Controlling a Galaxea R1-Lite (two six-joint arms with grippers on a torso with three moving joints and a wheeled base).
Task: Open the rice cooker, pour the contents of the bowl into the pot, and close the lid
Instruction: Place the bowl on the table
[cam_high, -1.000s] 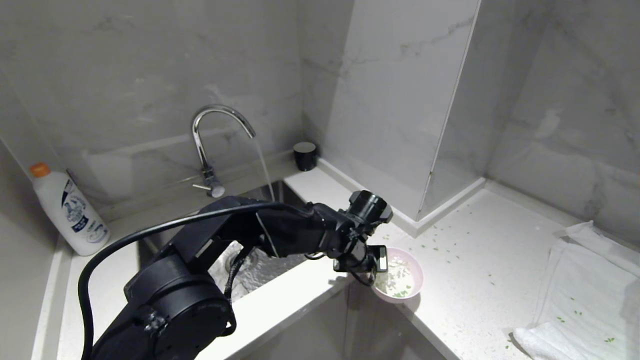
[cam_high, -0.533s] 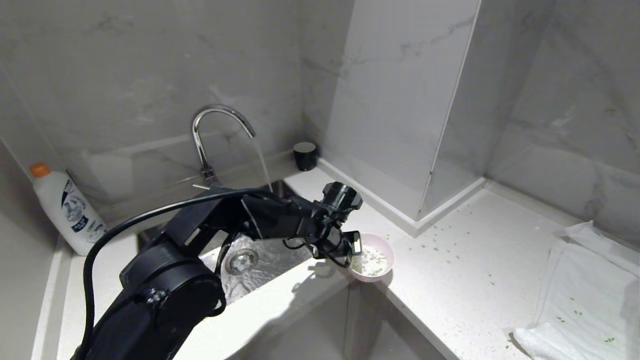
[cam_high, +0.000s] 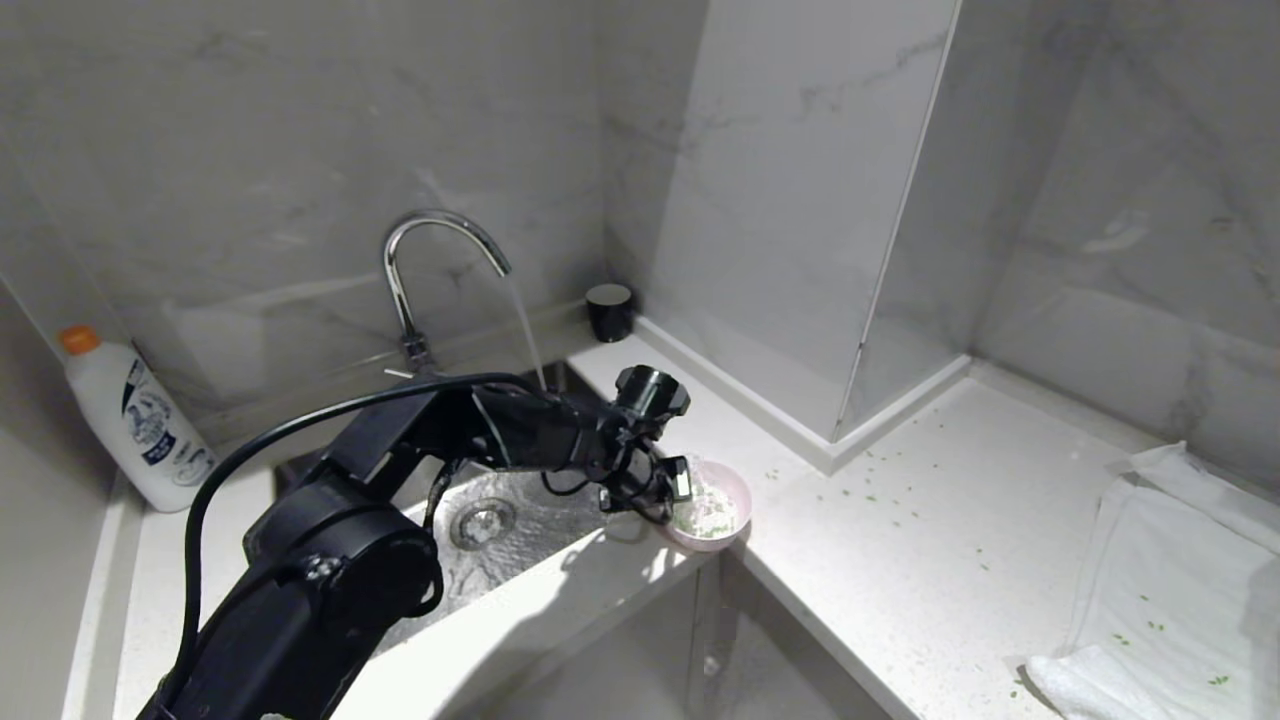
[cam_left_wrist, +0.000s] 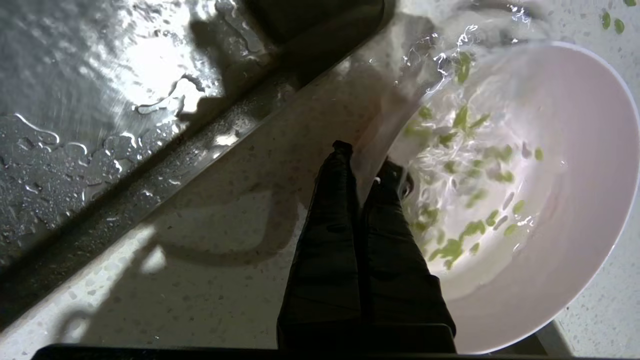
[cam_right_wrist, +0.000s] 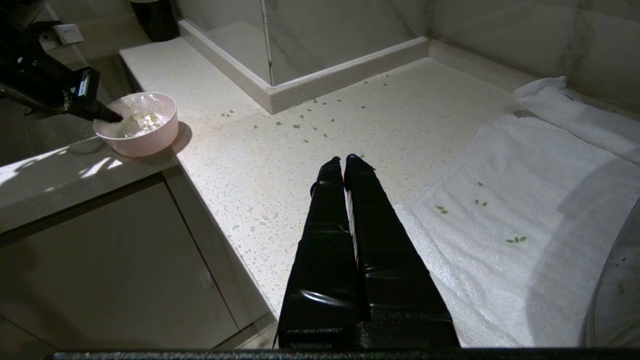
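The bowl (cam_high: 712, 510), pink outside and white inside, is at the counter's corner by the sink. My left gripper (cam_high: 668, 505) is shut on its near rim, one finger inside and one outside, as the left wrist view shows (cam_left_wrist: 367, 157). In the bowl (cam_left_wrist: 575, 150) the contents (cam_left_wrist: 465, 150), green bits with white, swirl in water. From the right wrist, the bowl (cam_right_wrist: 145, 125) looks low on the counter; I cannot tell whether it touches. My right gripper (cam_right_wrist: 342, 160) is shut and empty above the counter. The rice cooker, pot and lid are out of view.
The faucet (cam_high: 430, 260) runs a stream into the steel sink (cam_high: 520, 530). A white bottle (cam_high: 135, 420) stands at the far left, a black cup (cam_high: 610, 310) behind the sink. Green bits (cam_high: 880, 490) are scattered on the counter. A white towel (cam_high: 1170, 580) lies at the right.
My left gripper has carried the bowl leftward along the counter, from beside the corner toward the sink's edge. The right arm has not moved.
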